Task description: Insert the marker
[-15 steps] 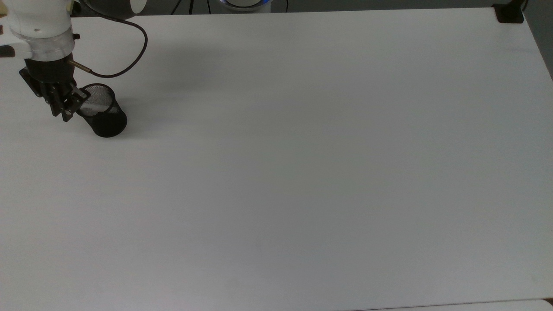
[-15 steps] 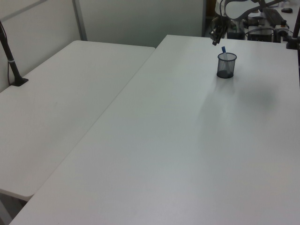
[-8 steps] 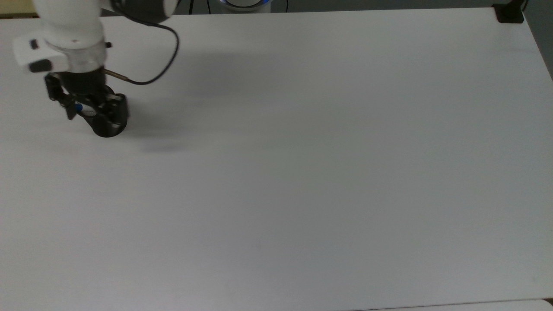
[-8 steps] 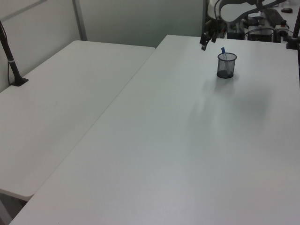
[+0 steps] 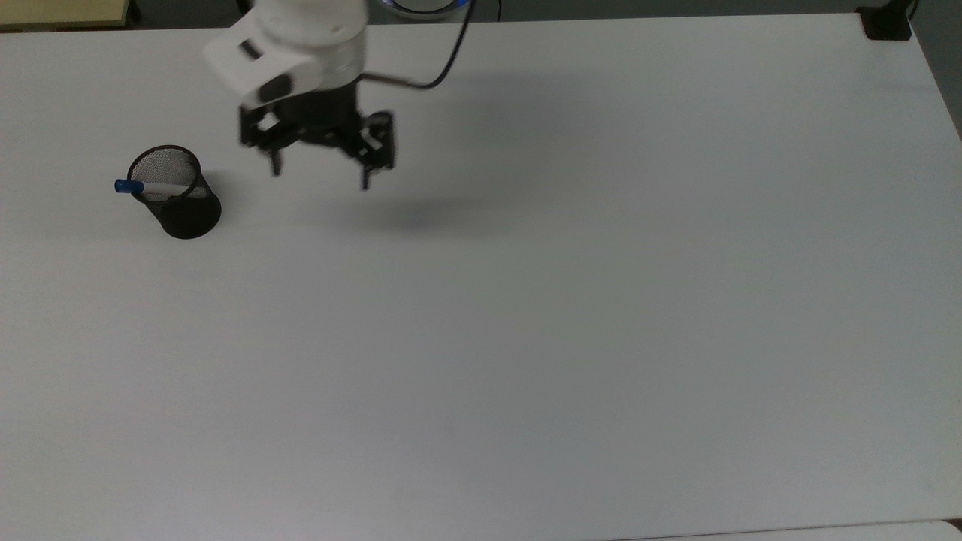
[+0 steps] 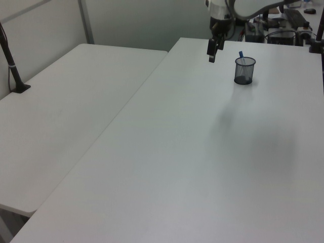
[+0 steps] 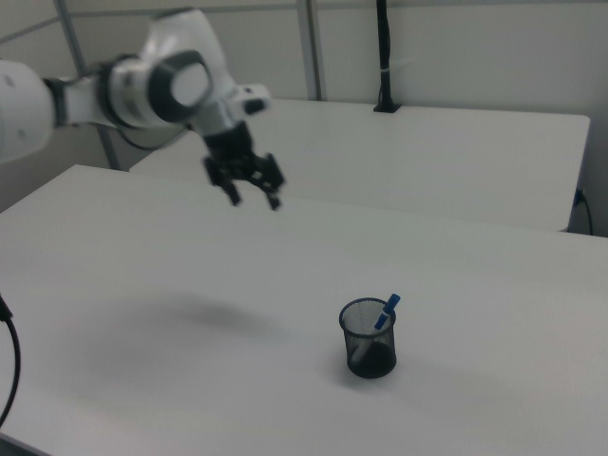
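Operator, note that the marker (image 5: 154, 187) stands inside the black mesh cup (image 5: 179, 197), leaning against the rim with its blue cap uppermost and clear of the edge; in the right view the cap (image 7: 389, 306) tilts up toward the right view's right, and the lower barrel is seen only dimly through the mesh. The cup sits upright on the white table (image 5: 571, 315), toward the top view's left. Your gripper (image 5: 319, 169) hangs above the table with its fingers spread apart and nothing between them. The governing relation: in the top view the marker lies well apart from the gripper, toward the top view's left and slightly lower in the picture, its long axis running roughly left to right there, cap end pointing away from the gripper. In the left view the gripper (image 6: 212, 50) is near the cup (image 6: 244, 71) on the left view's left, raised above rim level. Judgement: the insertion appears complete, since the marker rests in the cup unheld. Any coming move need only keep the arm away from the cup, lest a brush tip it.
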You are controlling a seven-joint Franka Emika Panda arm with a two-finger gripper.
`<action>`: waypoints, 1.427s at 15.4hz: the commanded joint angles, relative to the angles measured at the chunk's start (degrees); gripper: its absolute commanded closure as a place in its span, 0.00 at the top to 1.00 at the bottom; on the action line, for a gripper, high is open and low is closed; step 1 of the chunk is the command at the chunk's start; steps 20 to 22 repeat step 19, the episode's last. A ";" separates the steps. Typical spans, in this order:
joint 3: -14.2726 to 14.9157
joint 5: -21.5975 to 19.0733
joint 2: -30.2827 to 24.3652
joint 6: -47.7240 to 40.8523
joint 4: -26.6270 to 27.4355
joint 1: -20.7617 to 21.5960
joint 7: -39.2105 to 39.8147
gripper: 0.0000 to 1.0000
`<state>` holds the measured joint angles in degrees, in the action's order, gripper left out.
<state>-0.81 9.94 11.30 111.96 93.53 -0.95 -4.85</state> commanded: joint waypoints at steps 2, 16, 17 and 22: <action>1.69 -1.68 -6.55 -11.48 1.39 7.45 0.19 1.00; 2.04 -4.49 -8.31 -16.50 0.16 6.58 -2.27 1.00; 2.04 -4.49 -8.23 -16.51 0.25 6.67 -2.27 1.00; 1.95 -4.49 -8.14 -16.42 0.25 6.75 -2.53 1.00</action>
